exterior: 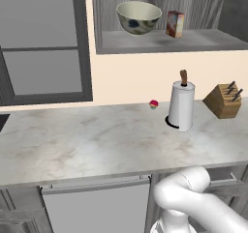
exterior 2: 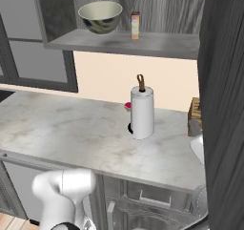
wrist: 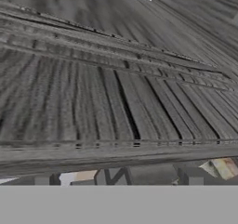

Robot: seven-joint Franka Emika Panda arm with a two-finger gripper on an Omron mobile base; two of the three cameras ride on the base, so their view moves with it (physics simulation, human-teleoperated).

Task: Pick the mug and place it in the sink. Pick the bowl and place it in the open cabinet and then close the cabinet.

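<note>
Bowl: the bowl (exterior: pixel 139 17) sits on the shelf of the cabinet (exterior: pixel 164 41), upper middle of the left base view, beside a small carton (exterior: pixel 175 23); placing looks done
Door: the cabinet door (exterior 2: pixel 223 105) stands open at the right edge of the right base view; closing is left
Gripper: fingers spread wide, holding nothing; hand view faces wood grain up close
Counter: paper towel roll (exterior: pixel 181 106) and knife block (exterior: pixel 224 100), right of centre

The cabinet door (exterior 2: pixel 221 105) runs off the right base view at three o'clock, hiding most of the knife block (exterior 2: pixel 194 112).
</note>
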